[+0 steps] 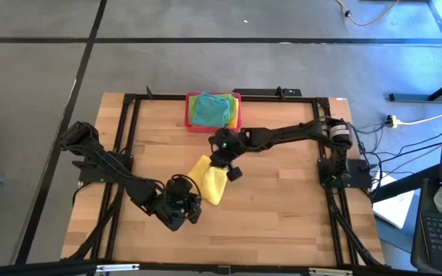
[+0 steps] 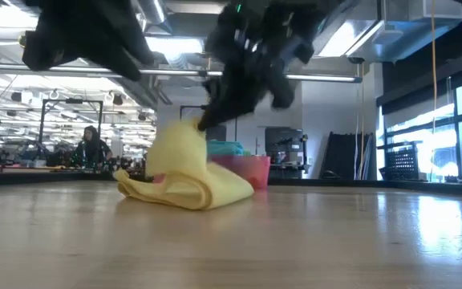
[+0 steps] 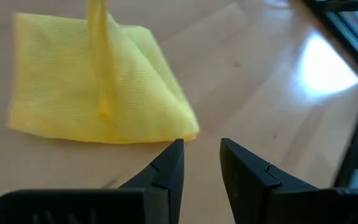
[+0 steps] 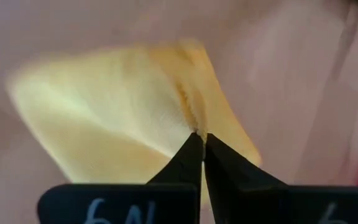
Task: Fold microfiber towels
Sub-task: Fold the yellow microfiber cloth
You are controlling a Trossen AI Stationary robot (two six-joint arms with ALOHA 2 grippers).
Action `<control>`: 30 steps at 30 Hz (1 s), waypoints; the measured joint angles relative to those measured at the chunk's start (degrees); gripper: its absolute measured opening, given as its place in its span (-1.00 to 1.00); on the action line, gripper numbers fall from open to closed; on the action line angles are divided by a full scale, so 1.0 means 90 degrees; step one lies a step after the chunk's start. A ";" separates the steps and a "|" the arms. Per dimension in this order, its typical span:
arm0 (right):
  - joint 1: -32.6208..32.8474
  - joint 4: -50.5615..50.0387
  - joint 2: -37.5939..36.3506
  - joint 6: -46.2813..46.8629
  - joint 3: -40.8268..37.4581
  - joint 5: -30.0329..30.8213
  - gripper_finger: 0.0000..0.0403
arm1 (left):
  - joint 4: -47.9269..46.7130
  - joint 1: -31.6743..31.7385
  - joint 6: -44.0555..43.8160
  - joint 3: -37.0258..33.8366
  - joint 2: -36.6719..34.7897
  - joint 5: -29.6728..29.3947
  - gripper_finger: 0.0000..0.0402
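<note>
Yellow towel [image 1: 209,182] at table [image 1: 282,215] centre, one corner lifted by right gripper [image 4: 199,138], fingers pinched on it. Left gripper [image 3: 201,163] at its 7 o'clock, fingers narrowly apart, empty. Pink tray [image 1: 194,123] w/ teal towel [image 1: 209,110] at 12. "6N" on right fingers.

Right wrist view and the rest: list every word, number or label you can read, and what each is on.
"6" then a partly cut-off mark like "N": white handwriting on the right gripper, which is pinching the yellow towel.
A further white mark on that gripper's other side: cut off, unreadable.
Left gripper: no markings seen.
Pink tray: no label visible.
Background room in the low view: no readable signs.
</note>
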 joint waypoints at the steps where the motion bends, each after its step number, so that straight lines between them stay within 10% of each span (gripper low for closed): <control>1: -0.0043 0.0018 0.0119 -0.0102 0.0000 0.0099 -0.92 | -0.0100 0.0019 -0.0002 0.0000 -0.0002 -0.0002 -0.52; 7: -0.0066 0.0583 0.0129 0.0052 -0.0004 0.1307 -0.93 | -0.0317 0.0146 0.0006 0.0000 -0.0002 0.0313 -0.52; 20: -0.0360 0.1381 0.0736 0.0217 -0.0013 0.1222 -0.87 | -0.0468 0.0114 -0.0001 0.0000 -0.0008 0.0309 -0.52; 30: -0.0295 0.0724 0.0674 0.0200 0.0676 0.1200 -0.96 | -0.2936 0.0863 0.0186 0.0005 -0.0922 -0.1223 -0.51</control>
